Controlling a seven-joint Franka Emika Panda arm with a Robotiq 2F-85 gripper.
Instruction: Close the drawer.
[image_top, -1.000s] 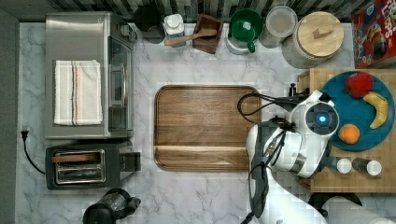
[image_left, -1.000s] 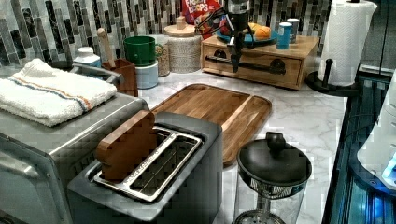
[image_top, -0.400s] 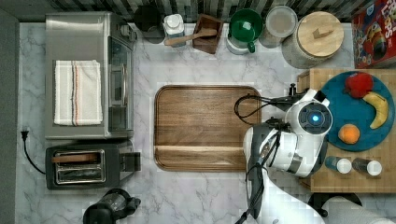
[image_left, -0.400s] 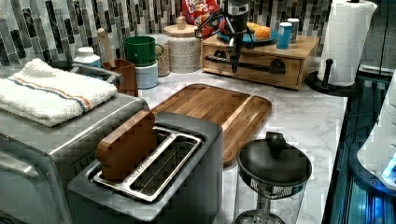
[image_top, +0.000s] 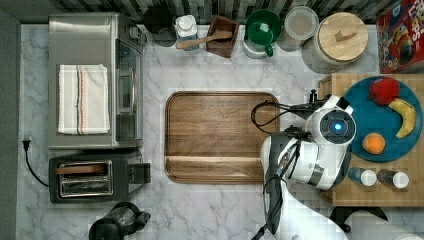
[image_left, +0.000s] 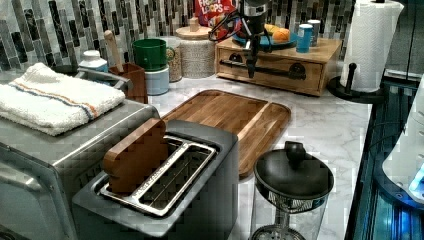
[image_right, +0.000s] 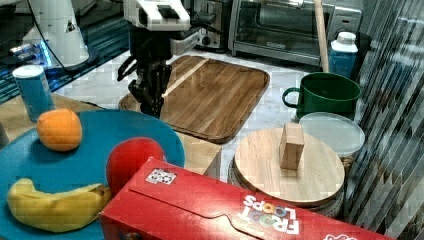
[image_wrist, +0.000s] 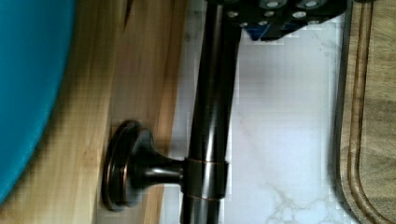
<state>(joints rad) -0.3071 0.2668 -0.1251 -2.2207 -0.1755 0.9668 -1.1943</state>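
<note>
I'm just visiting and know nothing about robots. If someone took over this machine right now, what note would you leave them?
Gripper: hangs against the dark bar handle of the drawer; grip state unclear.
Drawer: in the wooden box under the blue plate, front looks flush or nearly so in the left view.
Done: apparently most of the push.
Left: confirm it is fully shut, then back away.

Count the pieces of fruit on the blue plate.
3 on the round blue plate: a red apple at the top view's top, a yellow banana toward its right, a small orange near the arm. None looks hidden.
</note>
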